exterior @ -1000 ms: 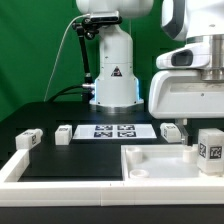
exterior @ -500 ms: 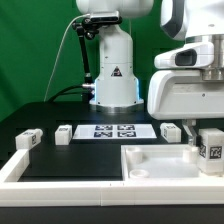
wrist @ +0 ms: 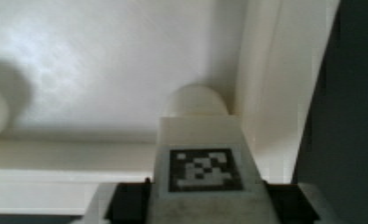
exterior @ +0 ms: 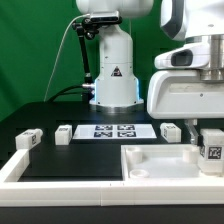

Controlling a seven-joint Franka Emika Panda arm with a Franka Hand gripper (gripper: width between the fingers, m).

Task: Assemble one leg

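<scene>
My gripper (exterior: 210, 138) is at the exterior view's right, shut on a leg (exterior: 212, 153), a chunky white post with a black-and-white tag facing the camera. It holds the leg upright over the right corner of the big flat white panel (exterior: 160, 162). In the wrist view the leg (wrist: 202, 160) sits between my two dark fingers (wrist: 135, 200), with the panel's surface (wrist: 110, 80) and a raised edge beneath it. Whether the leg touches the panel cannot be told.
Three more legs lie on the black table: one at the left (exterior: 27, 140), one beside it (exterior: 64, 133), one behind the panel (exterior: 171, 130). The marker board (exterior: 113, 130) lies before the robot base (exterior: 113, 85). A white border rail (exterior: 50, 178) runs along the front.
My gripper has closed on the leg. Nothing else has moved.
</scene>
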